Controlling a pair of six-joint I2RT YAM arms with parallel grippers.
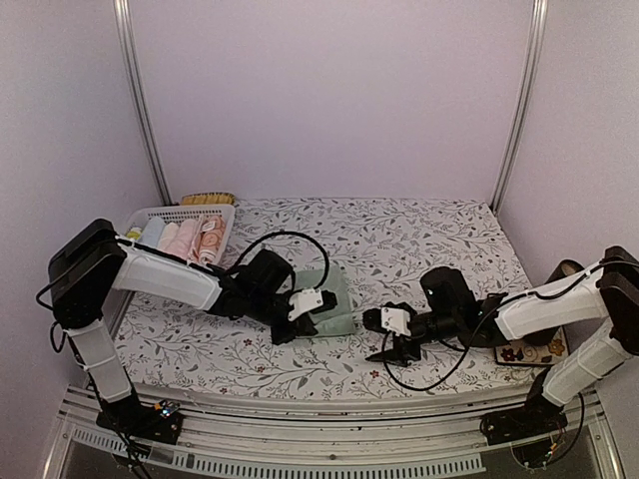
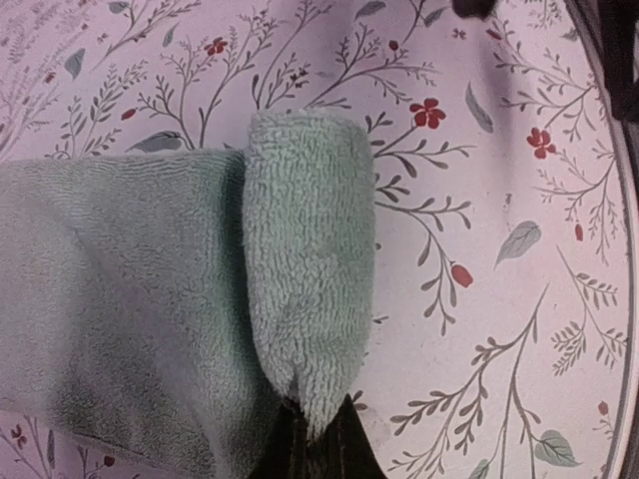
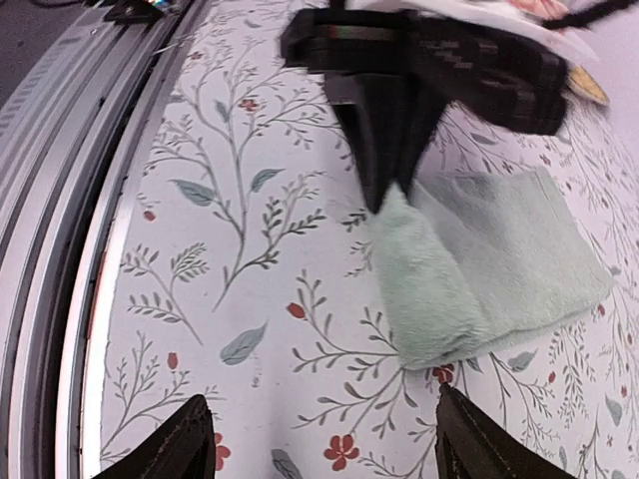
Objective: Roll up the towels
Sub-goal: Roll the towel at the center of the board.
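Now | left tool (image 3: 383,198) clenched on turned-over edge of mint towel (image 3: 479,274), likely to anchor the first roll turn | right tool (image 3: 324,439) spread, empty, hovering just beside | towel lies on worktop (image 1: 429,239), partly folded

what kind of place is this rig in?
Probably a lab robot cell, not a home: bare white walls framed by metal posts, an aluminium mounting rail along the front, and a floral cloth as staging.
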